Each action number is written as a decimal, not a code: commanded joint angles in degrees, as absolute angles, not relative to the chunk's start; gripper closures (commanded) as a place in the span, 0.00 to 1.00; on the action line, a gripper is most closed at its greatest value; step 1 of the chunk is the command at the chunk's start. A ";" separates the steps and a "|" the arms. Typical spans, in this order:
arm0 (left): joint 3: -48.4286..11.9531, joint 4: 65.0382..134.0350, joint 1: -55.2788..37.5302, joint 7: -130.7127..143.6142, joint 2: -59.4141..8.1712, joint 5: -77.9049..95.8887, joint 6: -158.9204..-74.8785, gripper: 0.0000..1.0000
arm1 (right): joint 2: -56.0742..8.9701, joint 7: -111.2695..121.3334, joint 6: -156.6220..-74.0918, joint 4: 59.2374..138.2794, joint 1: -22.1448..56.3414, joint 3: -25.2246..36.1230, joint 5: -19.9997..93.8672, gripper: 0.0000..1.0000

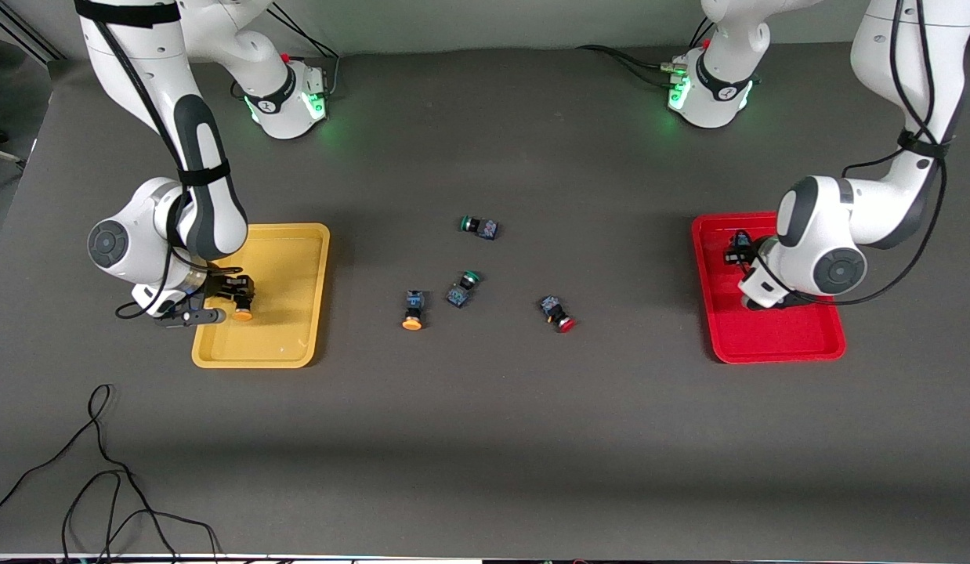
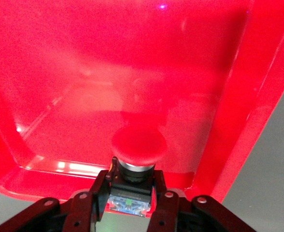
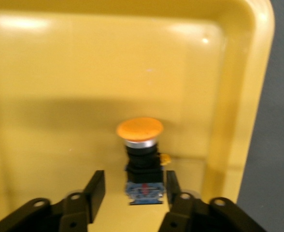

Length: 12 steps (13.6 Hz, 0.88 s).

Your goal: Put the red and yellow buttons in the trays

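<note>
My left gripper point(image 1: 740, 254) is low over the red tray point(image 1: 767, 341), at the tray's end farther from the front camera. In the left wrist view it point(image 2: 132, 182) is open around the dark body of a red button point(image 2: 138, 145), cap toward the tray floor point(image 2: 108, 58). My right gripper point(image 1: 233, 296) is low in the yellow tray point(image 1: 293, 266). In the right wrist view it point(image 3: 134, 180) is open around a yellow button point(image 3: 139, 130) lying on the tray floor point(image 3: 60, 72). A second yellow button point(image 1: 412, 311) and a second red button point(image 1: 558, 312) lie on the table between the trays.
Two green-capped buttons lie mid-table: one point(image 1: 479, 226) farther from the front camera, one point(image 1: 462, 287) beside the loose yellow button. A black cable point(image 1: 101, 470) loops on the table near the front camera at the right arm's end.
</note>
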<state>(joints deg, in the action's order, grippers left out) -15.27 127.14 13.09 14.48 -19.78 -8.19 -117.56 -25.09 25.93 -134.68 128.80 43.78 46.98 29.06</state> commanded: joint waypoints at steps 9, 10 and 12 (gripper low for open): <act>-22.85 99.69 2.31 28.26 -27.04 1.03 -101.16 0.00 | -24.17 -10.44 -112.39 108.10 63.87 48.87 24.16 0.00; -22.76 96.19 -0.59 32.48 -30.03 2.71 -101.86 0.00 | -24.17 -12.81 -114.94 109.06 67.12 48.87 26.35 0.00; -22.76 86.80 -5.08 41.18 -38.02 2.90 -103.18 0.00 | -24.17 -15.11 -120.65 110.74 73.01 48.96 29.08 0.00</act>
